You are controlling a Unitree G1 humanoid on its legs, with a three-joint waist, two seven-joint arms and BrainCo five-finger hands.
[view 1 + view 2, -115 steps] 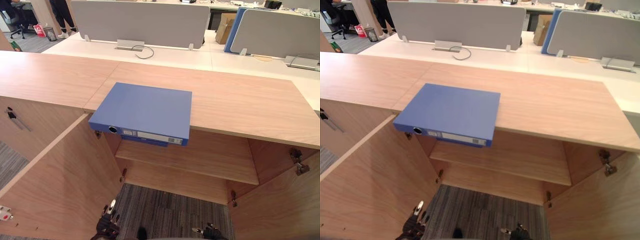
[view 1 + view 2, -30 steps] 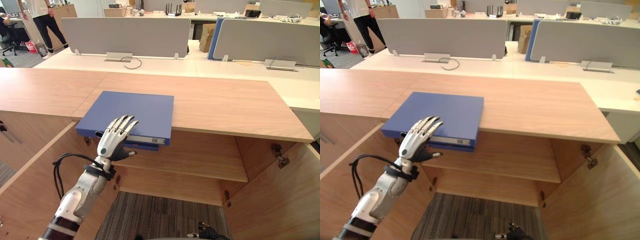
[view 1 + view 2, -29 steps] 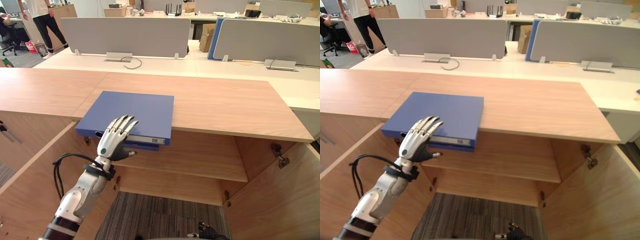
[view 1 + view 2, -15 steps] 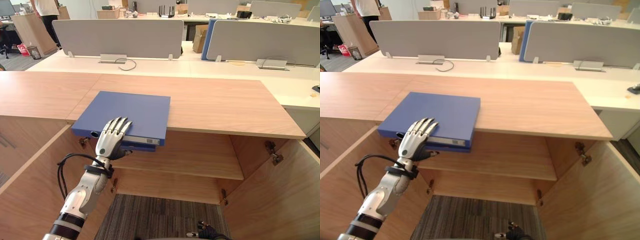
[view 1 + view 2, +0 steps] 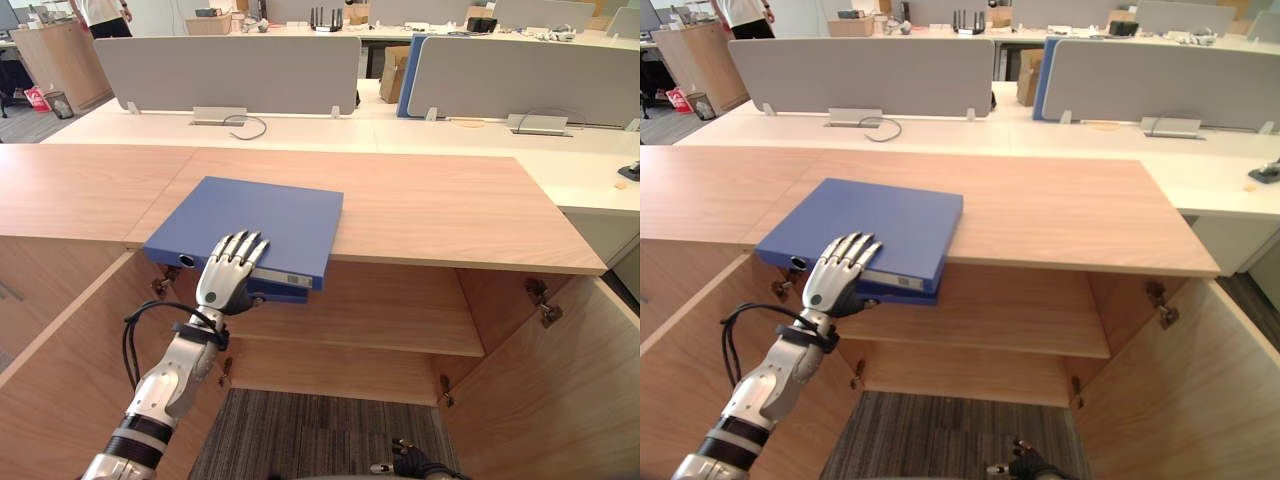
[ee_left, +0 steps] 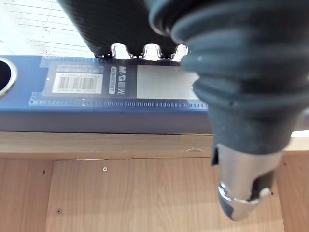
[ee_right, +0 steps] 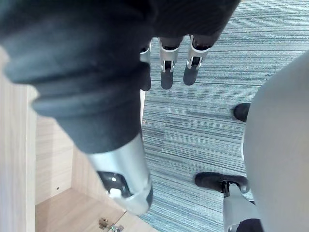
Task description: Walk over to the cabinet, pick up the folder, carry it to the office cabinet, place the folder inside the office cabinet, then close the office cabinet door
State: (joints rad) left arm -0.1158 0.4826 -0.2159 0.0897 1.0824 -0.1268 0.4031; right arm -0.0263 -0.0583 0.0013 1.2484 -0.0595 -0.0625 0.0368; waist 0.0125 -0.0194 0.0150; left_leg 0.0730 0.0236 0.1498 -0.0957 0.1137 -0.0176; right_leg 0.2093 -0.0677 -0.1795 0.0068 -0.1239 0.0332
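Observation:
The blue folder (image 5: 262, 213) lies flat on the wooden cabinet top (image 5: 440, 205), its labelled spine (image 6: 120, 84) jutting over the front edge above the open cabinet. My left hand (image 5: 228, 278) is at that spine. Its straight fingers rest on the folder's top near the front edge, and its thumb (image 6: 244, 188) hangs below the spine, apart from it. The hand is open. My right hand (image 7: 195, 65) hangs low over the carpet with relaxed fingers and holds nothing; it also shows at the bottom edge (image 5: 405, 465).
Both cabinet doors stand open, the left door (image 5: 80, 370) and the right door (image 5: 560, 400). A shelf (image 5: 380, 320) crosses the inside. Behind the cabinet are white desks with grey dividers (image 5: 230, 70). A person (image 5: 100, 12) stands far back left.
My left hand has risen from below the cabinet top to the folder's front edge. Over the last second it has hardly moved. The camera has tilted up a little.

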